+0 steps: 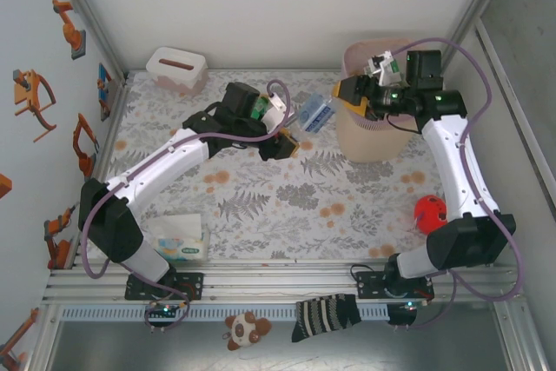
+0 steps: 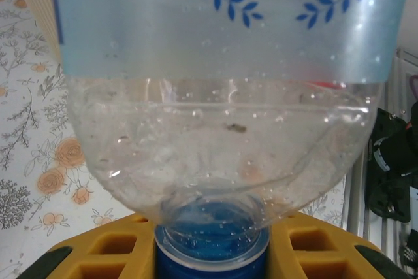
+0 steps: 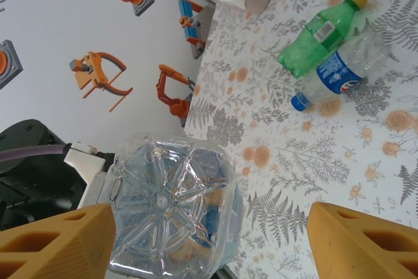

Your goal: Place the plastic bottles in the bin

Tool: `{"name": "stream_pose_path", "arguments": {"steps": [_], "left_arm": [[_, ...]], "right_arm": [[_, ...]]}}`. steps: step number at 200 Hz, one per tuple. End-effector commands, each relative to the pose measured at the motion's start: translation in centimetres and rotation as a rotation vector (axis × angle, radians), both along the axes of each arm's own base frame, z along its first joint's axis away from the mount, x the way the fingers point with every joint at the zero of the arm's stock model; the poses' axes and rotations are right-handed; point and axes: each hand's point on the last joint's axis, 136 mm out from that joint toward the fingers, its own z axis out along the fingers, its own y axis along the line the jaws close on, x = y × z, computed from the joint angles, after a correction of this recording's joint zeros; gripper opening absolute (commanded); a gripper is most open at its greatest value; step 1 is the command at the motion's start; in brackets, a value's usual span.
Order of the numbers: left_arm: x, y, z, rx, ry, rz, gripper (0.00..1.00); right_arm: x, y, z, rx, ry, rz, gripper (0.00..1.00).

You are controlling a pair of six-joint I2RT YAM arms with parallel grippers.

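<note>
A clear plastic bottle [image 1: 314, 114] with a pale blue label hangs level above the table, just left of the beige bin [image 1: 373, 141]. My left gripper [image 1: 287, 141] is shut on its blue cap [image 2: 210, 253], and the yellow fingers [image 2: 98, 249] flank the neck. My right gripper [image 1: 354, 93] stands open by the bin's rim. The bottle's ribbed base [image 3: 173, 207] sits close to its left finger [image 3: 59, 243], far from the right one. A green bottle [image 3: 320, 34] and a clear blue-labelled bottle [image 3: 339, 70] lie on the table beyond.
A white tissue box [image 1: 176, 67] stands at the back left corner and a soft tissue pack [image 1: 181, 245] lies near the front left. A red ball [image 1: 429, 212] sits by the right arm. A striped sock [image 1: 326, 314] and plush toy [image 1: 246, 329] lie in front of the bases.
</note>
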Motion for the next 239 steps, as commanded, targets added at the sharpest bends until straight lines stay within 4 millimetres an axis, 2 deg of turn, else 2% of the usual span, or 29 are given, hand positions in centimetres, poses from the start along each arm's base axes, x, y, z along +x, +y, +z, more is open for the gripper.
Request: {"name": "stream_pose_path", "arguments": {"steps": [1,32,59,103,139,169,185,210,239], "left_arm": [[-0.3,-1.0,1.9,-0.027,-0.065,-0.045,0.26],[1.4,-0.2,0.9,0.048,-0.101,0.052,0.25],[1.6,0.0,0.4,0.068,-0.1,0.067,0.25],[1.3,-0.2,0.4,0.057,-0.086,0.049,0.25],[0.8,-0.6,0.5,0.043,-0.069,0.022,0.25],[0.0,-1.1,1.0,0.014,-0.064,-0.018,0.25],[-0.5,-1.3,1.4,-0.003,-0.062,-0.04,0.25],[-0.7,-1.4,1.5,-0.006,-0.062,-0.049,0.25],[-0.1,-1.0,1.3,0.017,-0.079,-0.01,0.28]], "right_arm": [[-1.0,1.1,0.4,0.005,0.004,0.061,0.76],[-0.4,-0.5,0.5,-0.106,-0.047,-0.042,0.76],[-0.4,-1.2,1.5,-0.133,-0.101,-0.084,0.77],[-0.7,-0.2,1.6,-0.072,-0.082,-0.033,0.78],[-1.0,1.3,2.5,0.035,-0.084,0.041,0.78],[-1.0,2.1,1.1,-0.002,-0.044,0.072,0.78],[-0.9,2.4,0.1,-0.027,-0.018,0.078,0.76],[-1.1,3.0,0.1,-0.033,-0.021,0.091,0.67],[-1.0,2.3,-0.2,-0.088,-0.03,0.058,0.56]]}}
